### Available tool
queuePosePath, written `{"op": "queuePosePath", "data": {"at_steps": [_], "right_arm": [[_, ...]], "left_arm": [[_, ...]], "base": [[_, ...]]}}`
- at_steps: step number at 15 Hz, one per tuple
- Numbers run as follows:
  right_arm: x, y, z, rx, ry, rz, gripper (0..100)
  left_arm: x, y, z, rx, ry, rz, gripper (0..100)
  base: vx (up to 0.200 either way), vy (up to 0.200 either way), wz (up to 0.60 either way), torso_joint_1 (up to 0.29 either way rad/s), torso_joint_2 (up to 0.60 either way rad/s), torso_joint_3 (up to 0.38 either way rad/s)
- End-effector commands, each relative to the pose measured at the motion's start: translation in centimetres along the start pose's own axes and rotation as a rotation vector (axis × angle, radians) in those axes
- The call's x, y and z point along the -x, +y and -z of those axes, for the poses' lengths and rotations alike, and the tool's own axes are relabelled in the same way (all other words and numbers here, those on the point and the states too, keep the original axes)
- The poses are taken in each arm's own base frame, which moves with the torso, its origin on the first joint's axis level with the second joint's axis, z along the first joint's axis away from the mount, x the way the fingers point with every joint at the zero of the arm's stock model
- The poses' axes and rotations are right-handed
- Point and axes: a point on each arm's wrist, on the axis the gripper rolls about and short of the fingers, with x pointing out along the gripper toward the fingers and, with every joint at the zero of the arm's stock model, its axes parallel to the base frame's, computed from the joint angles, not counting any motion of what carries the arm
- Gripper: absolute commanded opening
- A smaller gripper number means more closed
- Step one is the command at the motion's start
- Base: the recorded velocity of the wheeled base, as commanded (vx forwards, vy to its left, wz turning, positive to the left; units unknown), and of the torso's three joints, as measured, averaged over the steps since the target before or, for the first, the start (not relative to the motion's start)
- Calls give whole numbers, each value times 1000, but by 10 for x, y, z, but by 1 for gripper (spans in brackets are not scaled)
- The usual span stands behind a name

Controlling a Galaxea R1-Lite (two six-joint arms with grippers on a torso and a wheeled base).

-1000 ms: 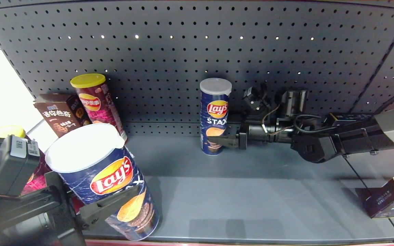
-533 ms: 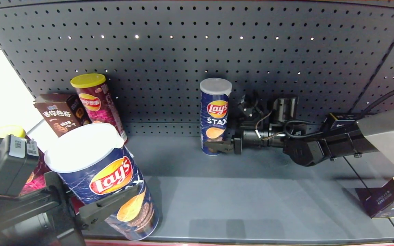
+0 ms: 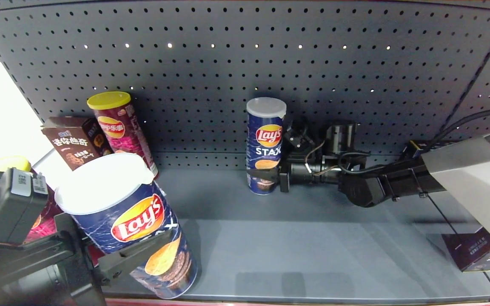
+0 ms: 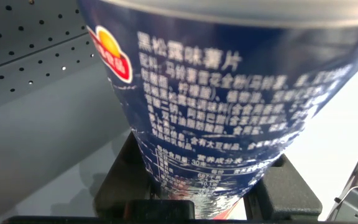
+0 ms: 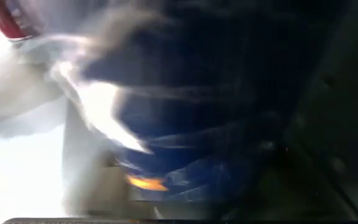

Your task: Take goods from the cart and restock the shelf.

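Placement step: the right end effector [image 3: 266,175] is closing low on a blue chip can [image 3: 266,136] standing upright at the back of the shelf [image 3: 313,238], near the pegboard [image 3: 313,63]. Next, I judge, it should shift the can along the shelf before letting go. The left end effector [image 3: 141,255] grips a second blue chip can [image 3: 121,208], tilted at the shelf's front left. A maroon can [image 3: 119,127] and a cookie box [image 3: 72,142] crowd the space behind it.

My right wrist feed smears the blue can [image 5: 216,124] into streaks, its label unreadable. In the left wrist feed the near can [image 4: 229,93] runs off the frame edge. At the head view's lower right, my right arm [image 3: 398,182] half-covers a dark box [image 3: 470,254].
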Motion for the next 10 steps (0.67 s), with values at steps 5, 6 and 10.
{"op": "queuePosePath", "data": {"at_steps": [5,6,10], "right_arm": [[22,18,-28,32,-16,40,0],[39,31,-40,27,-9,60,0],[75,86,-39,7,19,63,0]], "left_arm": [[1,0,-1,-2,-5,2,0],[1,0,-1,-2,-5,2,0],[3,-1,-4,-10,-25,4,0]], "base": [[0,0,0,0,0,0],[0,0,0,0,0,0],[0,0,0,0,0,0]]}}
